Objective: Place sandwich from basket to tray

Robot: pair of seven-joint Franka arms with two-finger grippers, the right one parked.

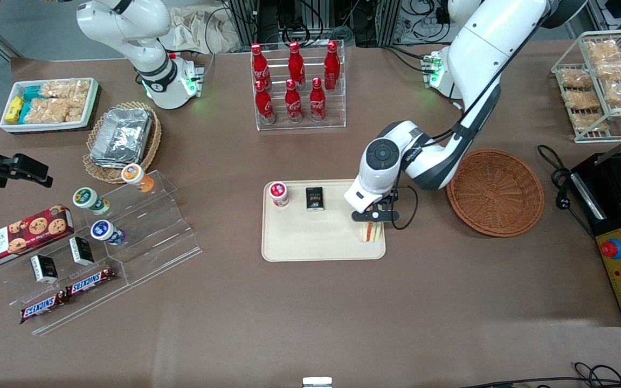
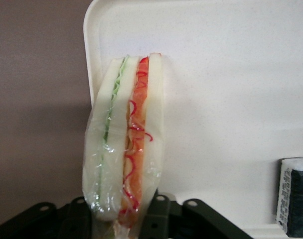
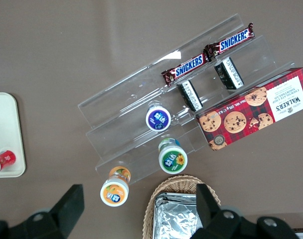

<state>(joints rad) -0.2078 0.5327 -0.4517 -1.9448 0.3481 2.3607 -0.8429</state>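
Note:
The sandwich (image 1: 371, 233), a plastic-wrapped white-bread wedge with green and orange-red filling, stands on edge on the cream tray (image 1: 316, 240), at the tray's corner nearest the basket and the front camera. My left gripper (image 1: 373, 220) is right above it, opening. In the left wrist view the sandwich (image 2: 125, 139) sits between the two black fingers (image 2: 159, 216), over the tray (image 2: 231, 99) close to its rim. The reddish-brown wicker basket (image 1: 495, 192) lies beside the tray, toward the working arm's end, with nothing in it.
A red-lidded cup (image 1: 278, 194) and a black packet (image 1: 315, 198) stand on the tray's edge farther from the front camera; the packet also shows in the left wrist view (image 2: 295, 196). A rack of cola bottles (image 1: 297, 86) stands farther back. A black control box (image 1: 620, 258) is beside the basket.

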